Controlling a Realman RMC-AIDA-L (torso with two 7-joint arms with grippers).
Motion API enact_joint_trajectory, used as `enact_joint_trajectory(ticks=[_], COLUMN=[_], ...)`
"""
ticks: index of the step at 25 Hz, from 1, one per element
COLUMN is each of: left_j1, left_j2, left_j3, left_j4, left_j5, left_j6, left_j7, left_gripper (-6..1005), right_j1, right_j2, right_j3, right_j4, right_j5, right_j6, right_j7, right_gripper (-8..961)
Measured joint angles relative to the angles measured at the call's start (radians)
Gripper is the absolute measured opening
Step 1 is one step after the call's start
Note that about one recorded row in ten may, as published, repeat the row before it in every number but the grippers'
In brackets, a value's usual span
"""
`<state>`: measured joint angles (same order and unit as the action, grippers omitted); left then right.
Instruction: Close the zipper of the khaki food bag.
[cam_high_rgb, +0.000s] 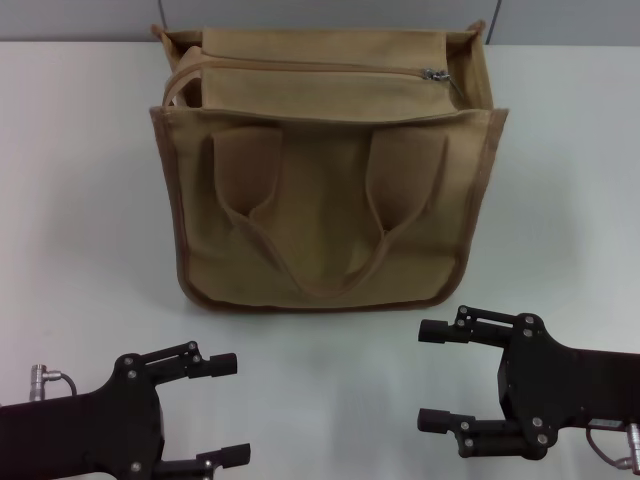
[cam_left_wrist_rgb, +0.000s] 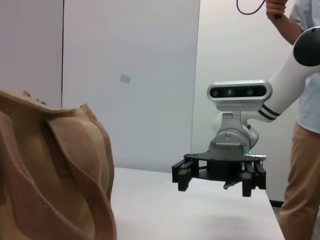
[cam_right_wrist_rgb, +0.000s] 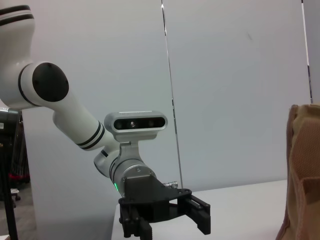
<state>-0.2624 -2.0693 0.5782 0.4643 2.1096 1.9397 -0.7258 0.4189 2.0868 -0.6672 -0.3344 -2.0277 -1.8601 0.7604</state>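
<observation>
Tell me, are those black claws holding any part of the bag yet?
No. Both the left gripper and the right gripper hang open and empty over the table, in front of the khaki food bag, touching nothing.

1. A white counter is lying under everything, running back to a grey wall.
2. A person in a light shirt and tan trousers is standing beside the counter's edge in the left wrist view.
3. That person's raised hand is holding what may be a dark cable.
4. Pale wall panels are filling the background.
</observation>
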Motion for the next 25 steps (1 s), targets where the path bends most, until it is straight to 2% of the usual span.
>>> enact_joint_trajectory(ticks=[25], left_j1=[-0.003], left_j2=[-0.002], left_j3=[0.000], left_j4=[-0.009], left_j5=[-0.004], left_j6=[0.002], left_j7=[0.003], left_gripper=[776], right_j1=[0.019], right_j2=[0.001], right_j3=[0.000], right_j4=[0.036], right_j5=[0.000], right_j6=[0.018], right_j7=[-0.014], right_gripper=[768])
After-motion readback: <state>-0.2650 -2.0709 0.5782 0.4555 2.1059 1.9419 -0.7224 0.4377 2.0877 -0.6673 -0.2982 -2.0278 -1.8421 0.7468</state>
